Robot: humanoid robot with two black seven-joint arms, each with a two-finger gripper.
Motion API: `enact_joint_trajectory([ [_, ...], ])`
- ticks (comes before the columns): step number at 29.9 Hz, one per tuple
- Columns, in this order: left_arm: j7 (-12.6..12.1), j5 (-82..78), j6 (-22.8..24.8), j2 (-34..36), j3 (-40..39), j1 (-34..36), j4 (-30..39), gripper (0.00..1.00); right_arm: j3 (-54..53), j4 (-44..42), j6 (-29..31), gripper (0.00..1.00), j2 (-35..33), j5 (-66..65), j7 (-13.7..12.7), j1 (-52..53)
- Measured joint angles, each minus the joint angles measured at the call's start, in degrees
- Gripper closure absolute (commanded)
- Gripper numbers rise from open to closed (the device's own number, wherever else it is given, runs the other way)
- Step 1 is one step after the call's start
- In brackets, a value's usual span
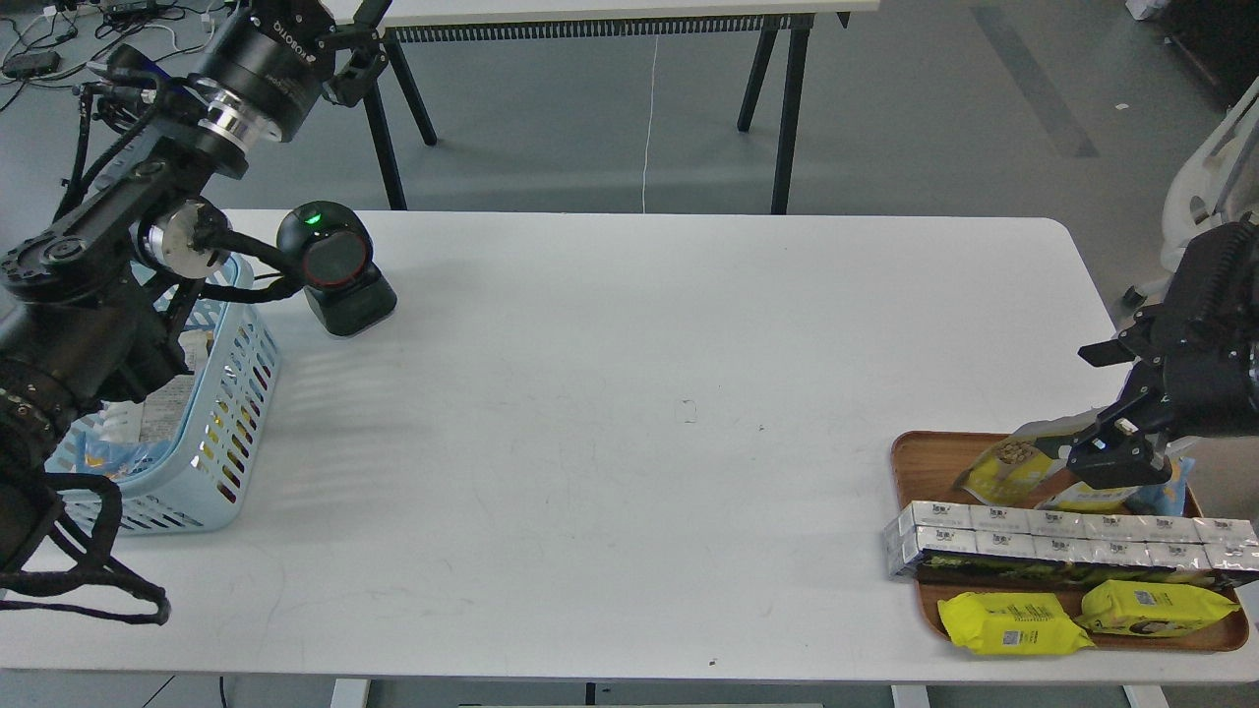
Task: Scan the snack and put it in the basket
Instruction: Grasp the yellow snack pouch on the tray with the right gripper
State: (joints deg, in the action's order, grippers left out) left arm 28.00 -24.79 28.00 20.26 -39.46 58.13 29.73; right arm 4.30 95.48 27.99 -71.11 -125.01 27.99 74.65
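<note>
The snack (1011, 462), a small pouch with a yellow front and a bean picture, lies on the far left part of the brown wooden tray (910, 454). My right gripper (1080, 407) is open. Its lower finger rests at the pouch's white upper end and its upper finger is well above it. The light blue basket (228, 433) stands at the table's left edge with packets inside, partly hidden by my left arm. My left gripper (346, 44) is high at the top left, above the floor beyond the table. It is dark and cut by the frame edge.
A black scanner (334, 267) with a green light stands just right of the basket. The tray also holds a light blue and yellow pouch (1172, 478), a row of silver boxes (1062, 541) and two yellow pillow packs (1013, 624). A black-legged table stands behind.
</note>
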Motion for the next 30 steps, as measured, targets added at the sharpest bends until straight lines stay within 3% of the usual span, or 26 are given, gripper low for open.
enact_joint_trajectory([
  [12, 0.0, 0.0, 0.0, 0.5, 0.0, -0.4, -0.1, 0.00, 0.0, -10.1, 0.0, 0.03, 8.6, 0.0, 0.0, -4.0],
  [17, 0.0, 0.0, 0.0, 0.6, 0.0, -1.3, -0.1, 0.00, 0.0, -13.4, 0.0, 0.12, 12.1, 0.0, 0.0, -5.3],
  [22, 0.0, 0.0, 0.0, 0.8, 0.0, -1.3, -0.2, 0.00, 0.0, -13.9, 0.0, 0.61, 13.2, 0.0, 0.0, -6.4],
  [24, 0.0, 0.0, 0.0, 0.8, 0.0, -1.3, -0.2, 0.00, 0.0, -13.9, 0.0, 0.69, 13.2, 0.0, 0.0, -6.7],
  [29, 0.0, 0.0, 0.0, 0.6, 0.0, -1.4, -0.2, 0.00, 0.0, -13.8, 0.0, 1.00, 13.0, 0.0, 0.0, -7.8],
  [30, 0.0, 0.0, 0.0, 0.6, 0.0, -1.4, -0.2, 0.00, 0.0, -13.8, 0.0, 1.00, 12.9, 0.0, 0.0, -8.0],
])
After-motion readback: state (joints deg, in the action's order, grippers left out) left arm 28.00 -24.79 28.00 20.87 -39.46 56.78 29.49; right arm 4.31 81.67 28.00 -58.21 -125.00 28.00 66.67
